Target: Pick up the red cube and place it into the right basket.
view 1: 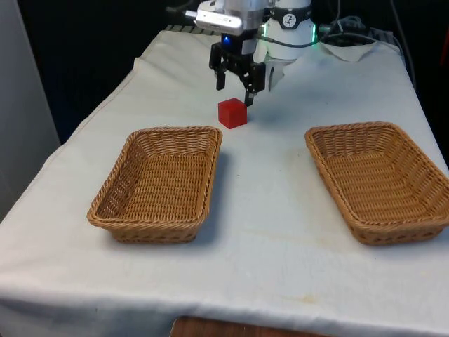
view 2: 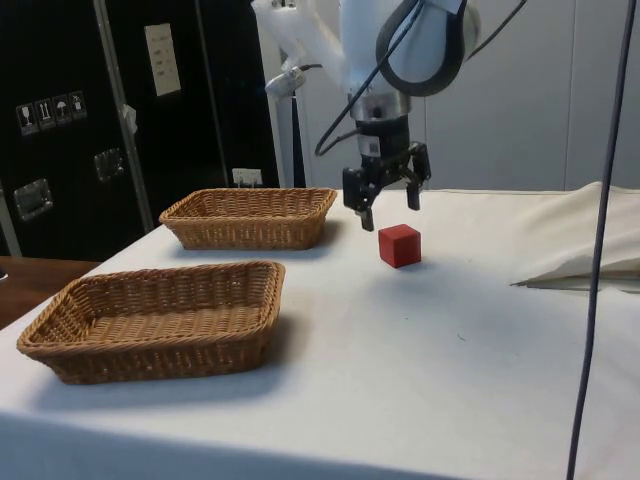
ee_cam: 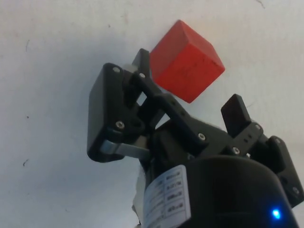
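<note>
1. Nearest the front camera lie two shallow rectangular woven wicker baskets, one at the front view's left (view 1: 158,184) and one at the front view's right (view 1: 379,179). Both rest on the white cloth-covered table (view 1: 266,232), well apart, and both hold nothing.

2. Beyond them, near the far corner of the left-hand basket, sits the small red cube (view 1: 232,112). It rests on the cloth, turned corner-on to the baskets, and nothing touches it.

3. Just above and slightly behind the cube hangs the black two-finger gripper (view 1: 235,90). Its fingers are spread apart with nothing between them. In the wrist view the cube (ee_cam: 186,61) lies ahead of the fingertips rather than between them, close by one finger (ee_cam: 142,64).

4. The step in hand looks like the approach to the grasp. To do it well, the gripper should shift forward until the cube is centred in the gap. It is already turned so the finger pads meet two opposite flat faces, not edges. Then it should descend straight, stopping short of the cloth. Closing off-centre would likely nudge or spin the cube.

5. Which basket counts as "right" depends on whose side is meant; that needs settling before the carry.

6. Writing: the wrist view shows a white label (ee_cam: 166,197) on the gripper body, its print too small to read. In the side view a pale notice (view 2: 162,58) and small symbol stickers (view 2: 52,110) sit on the dark cabinets, also unreadable.
</note>
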You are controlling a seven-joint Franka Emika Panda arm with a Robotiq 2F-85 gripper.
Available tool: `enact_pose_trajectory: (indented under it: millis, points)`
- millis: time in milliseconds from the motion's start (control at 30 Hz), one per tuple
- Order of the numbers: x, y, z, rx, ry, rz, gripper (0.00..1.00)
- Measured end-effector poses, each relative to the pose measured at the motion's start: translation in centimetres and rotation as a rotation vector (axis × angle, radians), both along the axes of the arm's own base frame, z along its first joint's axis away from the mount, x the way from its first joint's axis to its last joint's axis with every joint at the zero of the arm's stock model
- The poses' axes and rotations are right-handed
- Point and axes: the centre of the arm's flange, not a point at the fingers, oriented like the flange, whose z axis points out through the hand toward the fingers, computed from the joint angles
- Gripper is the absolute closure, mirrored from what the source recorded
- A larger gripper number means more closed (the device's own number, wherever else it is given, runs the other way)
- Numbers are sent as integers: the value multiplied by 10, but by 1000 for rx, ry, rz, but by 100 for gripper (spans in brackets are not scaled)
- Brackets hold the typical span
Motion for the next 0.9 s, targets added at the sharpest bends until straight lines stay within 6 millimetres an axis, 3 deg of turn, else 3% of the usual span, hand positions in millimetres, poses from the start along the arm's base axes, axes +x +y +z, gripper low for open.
enact_pose_trajectory:
  millis: [700, 767, 833, 867, 900]
  points:
    - [-13, -2, -36, -10, 9, -108, 0]
    - [-13, -2, -38, -11, 5, -112, 10]
    - [-13, -2, -39, -11, 5, -116, 31]
    - [-13, -2, -39, -11, 5, -117, 31]
    - [-13, -2, -40, -11, 5, -118, 48]
